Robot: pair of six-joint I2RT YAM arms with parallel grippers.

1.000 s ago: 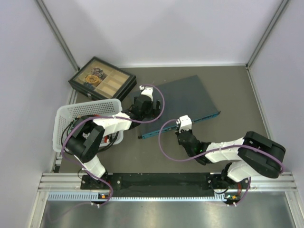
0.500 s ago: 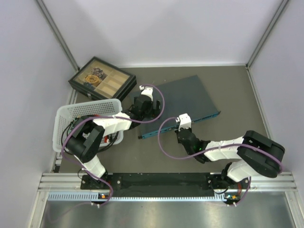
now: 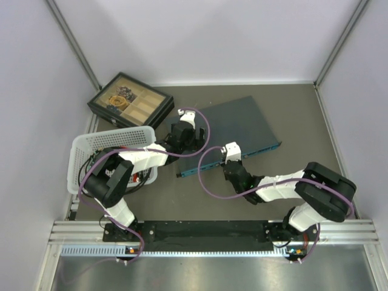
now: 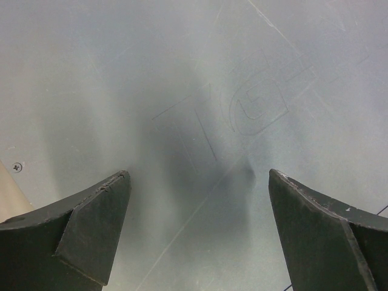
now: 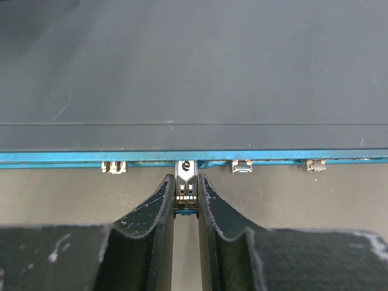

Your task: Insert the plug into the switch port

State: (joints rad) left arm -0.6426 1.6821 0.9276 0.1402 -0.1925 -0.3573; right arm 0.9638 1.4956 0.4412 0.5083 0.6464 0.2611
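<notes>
From above, the switch lies flat mid-table, its thin teal edge facing between 5 and 6 o'clock. The black tray box is at its 10 o'clock and the white basket at its 8 o'clock. This view hides both sets of fingers under the wrists.

The right gripper meets that teal edge near its middle. Only the right wrist view shows the grip. The two dark fingers are nearly closed and pinch a small plug between them. Its metal nose points to 12 o'clock and touches the teal edge, with small sockets at 9 and 3 o'clock of it. How deep it sits I cannot tell.

The left gripper is over the switch's 9 o'clock end. Its wrist view shows the fingers spread wide and holding nothing. Bare grey metal with a faint outlined logo lies between them.
</notes>
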